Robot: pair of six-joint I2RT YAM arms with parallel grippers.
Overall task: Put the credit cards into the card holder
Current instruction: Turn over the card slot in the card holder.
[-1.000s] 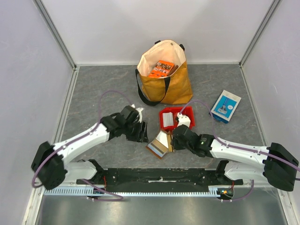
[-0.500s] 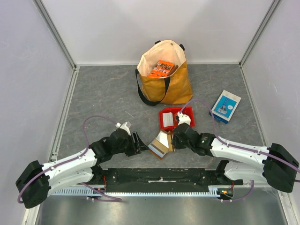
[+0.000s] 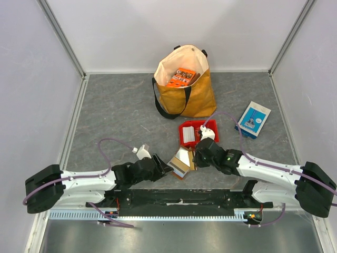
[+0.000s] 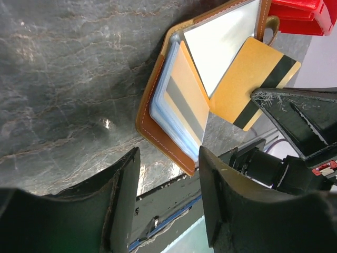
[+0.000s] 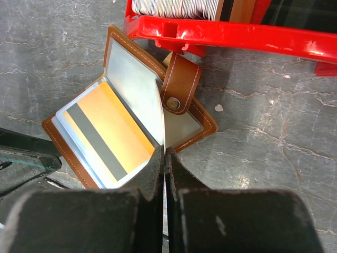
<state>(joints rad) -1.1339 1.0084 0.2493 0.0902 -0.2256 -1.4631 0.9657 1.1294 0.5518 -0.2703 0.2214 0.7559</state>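
**Card at the sleeve, holder not yet braced**

You had the brown leather card holder (image 3: 178,162) lying open on the grey stone-patterned tabletop (image 3: 116,116), between the two arms and just in front of the red plastic bin (image 5: 237,34). Your right end effector (image 5: 165,153) was pinched tight on the long edge of a thin orange plastic card with a black stripe (image 4: 251,79), poised over the holder's clear sleeves. A second orange striped card (image 5: 105,132) already sat in a sleeve. Your left end effector (image 3: 165,167) stood empty with its jaws apart, low beside the holder's near-left edge and apparently not touching it.

I judged the insertion step to be in hand. Next you would need to pin the holder with the left, then line the card's edge up with a free sleeve mouth and slide it in flat. More white cards (image 5: 174,6) waited in the bin.
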